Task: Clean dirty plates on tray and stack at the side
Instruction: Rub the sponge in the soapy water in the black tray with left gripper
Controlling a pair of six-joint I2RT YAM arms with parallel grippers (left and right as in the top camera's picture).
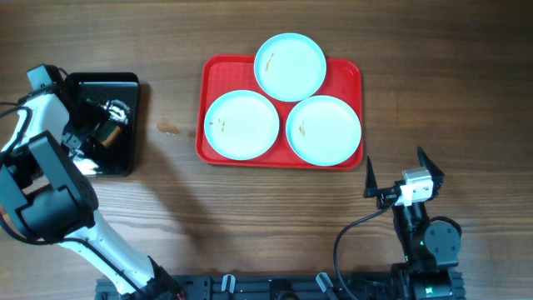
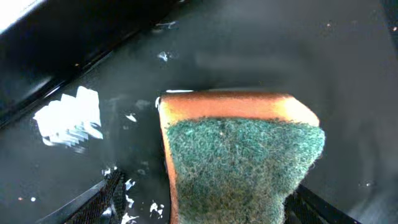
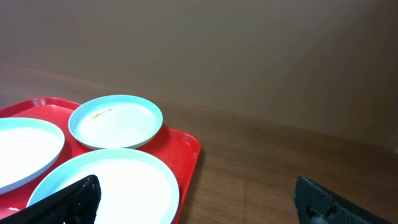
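Observation:
Three pale light-blue plates lie on the red tray: one at the back, one front left, one front right. Each carries a small brownish smear. My left gripper is down in the black tray. In the left wrist view its fingers are open around a sponge with a green scouring face and an orange body, with a gap on the left side. My right gripper is open and empty, off the red tray's front right corner. In the right wrist view it faces the plates.
A small brown stain marks the wooden table between the two trays. The black tray's floor is wet and glossy with white flecks. The arm bases stand along the front edge.

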